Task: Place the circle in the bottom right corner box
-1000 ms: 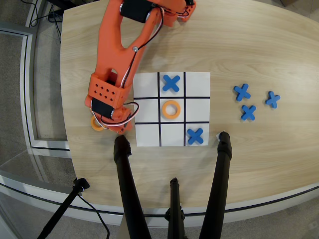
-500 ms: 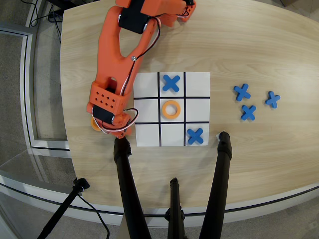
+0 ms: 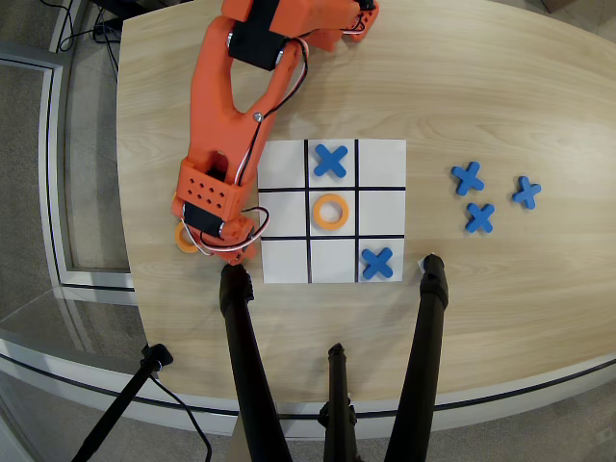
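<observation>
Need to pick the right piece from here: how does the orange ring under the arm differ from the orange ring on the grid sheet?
The flat orange ring beside the sheet lies on bare wood left of the white grid sheet; the flat orange ring in the centre cell lies on paper. The first is mostly hidden under the orange gripper; the second is fully visible. Both look alike in colour and shape.

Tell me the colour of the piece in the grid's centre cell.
Orange: the ring in the centre cell shows clearly in the overhead view.
</observation>
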{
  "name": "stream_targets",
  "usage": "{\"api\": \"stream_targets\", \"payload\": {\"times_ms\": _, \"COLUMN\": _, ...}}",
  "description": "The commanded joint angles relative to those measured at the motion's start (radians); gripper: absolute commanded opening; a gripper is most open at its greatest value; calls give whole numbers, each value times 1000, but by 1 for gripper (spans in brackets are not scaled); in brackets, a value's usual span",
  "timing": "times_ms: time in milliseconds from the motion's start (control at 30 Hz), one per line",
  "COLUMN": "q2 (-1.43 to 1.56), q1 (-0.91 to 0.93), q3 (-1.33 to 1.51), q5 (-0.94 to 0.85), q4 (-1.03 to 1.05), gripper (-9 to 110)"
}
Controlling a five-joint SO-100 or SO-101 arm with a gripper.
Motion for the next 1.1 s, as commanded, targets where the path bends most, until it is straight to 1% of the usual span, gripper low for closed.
{"api": "stream_targets", "payload": {"times_ms": 0, "q2": 21, "q1": 9, "q3": 26, "q5": 9, "q4": 35, "gripper": 19}}
{"api": "stream_targets", "payload": {"times_ms": 167, "q2": 43, "q1": 11, "q3": 37, "q5": 37, "q4": 121, "gripper": 19}}
{"api": "stream_targets", "payload": {"times_ms": 600, "q2": 81, "q1": 40, "q3": 80, "q5": 100, "q4": 190, "gripper": 19}}
{"api": "stream_targets", "payload": {"times_ms": 767, "q2": 94, "q1": 41, "q3": 84, "q5": 123, "q4": 281, "gripper": 19}}
{"api": "stream_targets", "payload": {"times_ms": 1067, "q2": 121, "q1": 91, "q3": 124, "q5": 201, "q4": 314, "gripper": 19}}
